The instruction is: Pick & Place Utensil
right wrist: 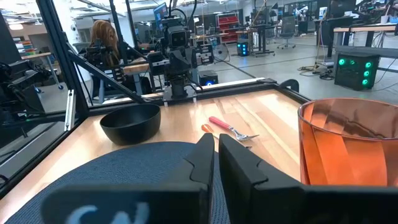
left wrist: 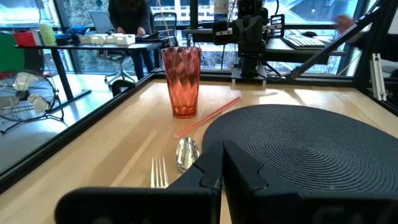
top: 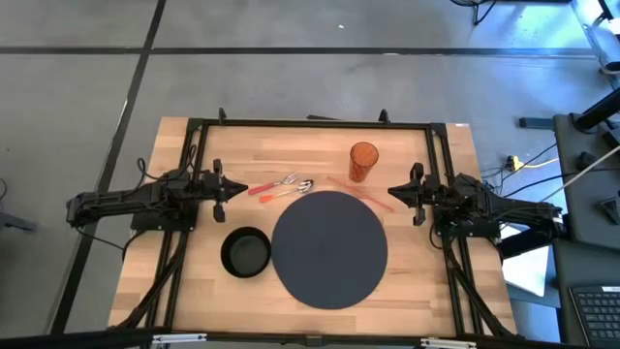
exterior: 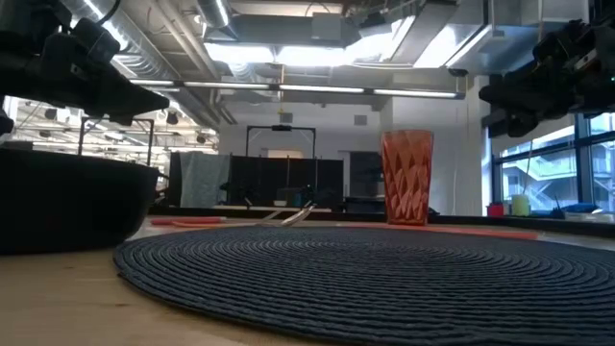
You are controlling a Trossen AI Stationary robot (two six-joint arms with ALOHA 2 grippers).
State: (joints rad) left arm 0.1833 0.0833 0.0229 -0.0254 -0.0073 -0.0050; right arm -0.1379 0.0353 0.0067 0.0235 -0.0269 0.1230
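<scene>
A fork [top: 273, 183] and a spoon [top: 294, 188], both with red-orange handles, lie side by side on the wooden table [top: 199, 291], just beyond the far left rim of a dark round placemat [top: 329, 248]. In the left wrist view the fork's tines [left wrist: 158, 172] and the spoon's bowl [left wrist: 186, 152] point away from my left gripper [left wrist: 222, 168]. That gripper [top: 242, 188] hovers shut just left of the utensils, touching nothing. My right gripper [top: 392, 193] hovers shut at the placemat's far right, above the bare table, holding nothing.
An orange faceted cup [top: 363, 162] stands upright behind the placemat. A thin red stick lies on the table between the cup and the mat. A black bowl [top: 246, 252] sits left of the mat. A black frame [top: 310, 123] borders the table. A person [right wrist: 102, 46] shows beyond the table's left side.
</scene>
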